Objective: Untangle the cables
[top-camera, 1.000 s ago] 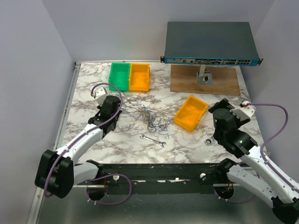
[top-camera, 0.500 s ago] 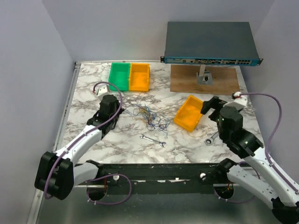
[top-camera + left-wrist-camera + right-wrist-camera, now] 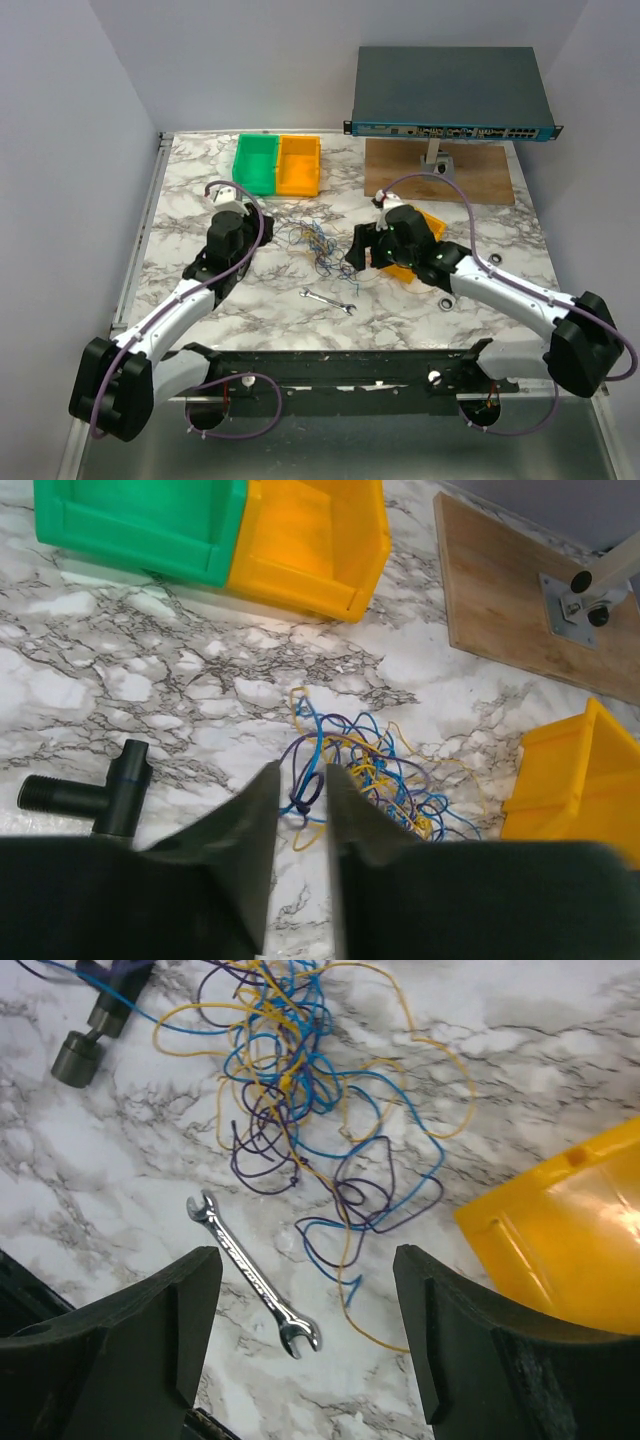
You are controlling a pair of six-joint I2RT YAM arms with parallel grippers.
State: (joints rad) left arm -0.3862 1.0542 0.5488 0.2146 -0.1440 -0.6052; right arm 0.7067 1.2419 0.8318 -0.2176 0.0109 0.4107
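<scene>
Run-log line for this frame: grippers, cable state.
left gripper: narrowly open, tips at a blue loop | right gripper: wide open over cables, holding nothing | cables: one tangled heap | wrench: beside heap

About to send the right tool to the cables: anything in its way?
Nothing visible does. In the wrist view the cables lie straight ahead of the open right tool. The wrench lies beside the tangle and the yellow bin off to one side; neither covers the cables.
</scene>
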